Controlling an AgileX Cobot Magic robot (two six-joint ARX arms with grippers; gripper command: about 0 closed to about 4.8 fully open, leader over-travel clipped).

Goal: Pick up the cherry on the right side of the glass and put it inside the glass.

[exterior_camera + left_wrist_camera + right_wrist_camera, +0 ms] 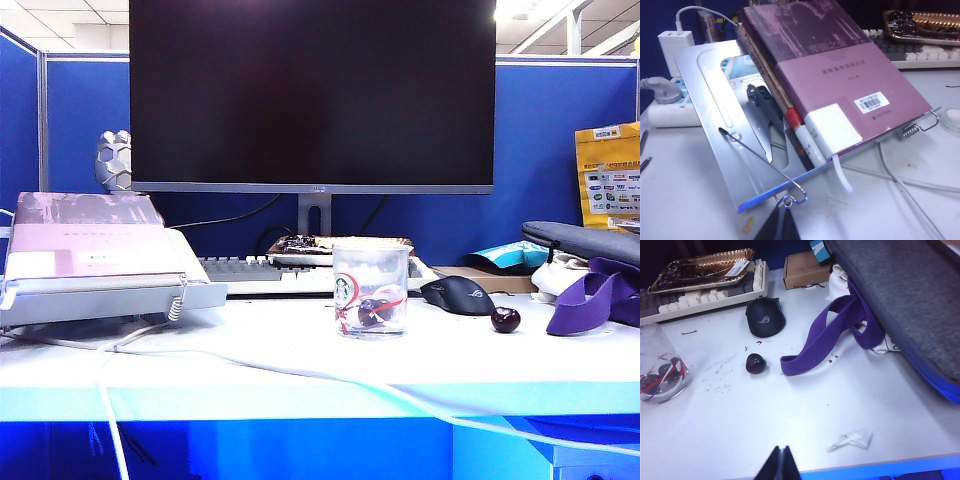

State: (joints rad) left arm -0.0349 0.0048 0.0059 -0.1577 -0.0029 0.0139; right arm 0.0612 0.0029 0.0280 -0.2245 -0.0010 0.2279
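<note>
The cherry (pixel 505 319) (pixel 755 363) lies on the white table to the right of the glass (pixel 370 290) (pixel 660 365), in front of the black mouse. The clear glass holds several dark cherries. My right gripper (pixel 782 451) is shut and empty, near the table's front edge, well short of the cherry. My left gripper (pixel 783 209) is shut with nothing in it, its tips close to the wire clip at the corner of a metal book stand (pixel 715 125). Neither gripper shows in the exterior view.
A black mouse (pixel 458 294) (pixel 765 316) sits behind the cherry. A purple strap (pixel 825 340) and grey bag (pixel 900 300) lie to its right. A book (pixel 840 85) rests on the stand. Keyboard (pixel 700 297), foil tray (pixel 700 267), monitor (pixel 312 95), white cable (pixel 300 375), crumpled wrapper (pixel 852 439).
</note>
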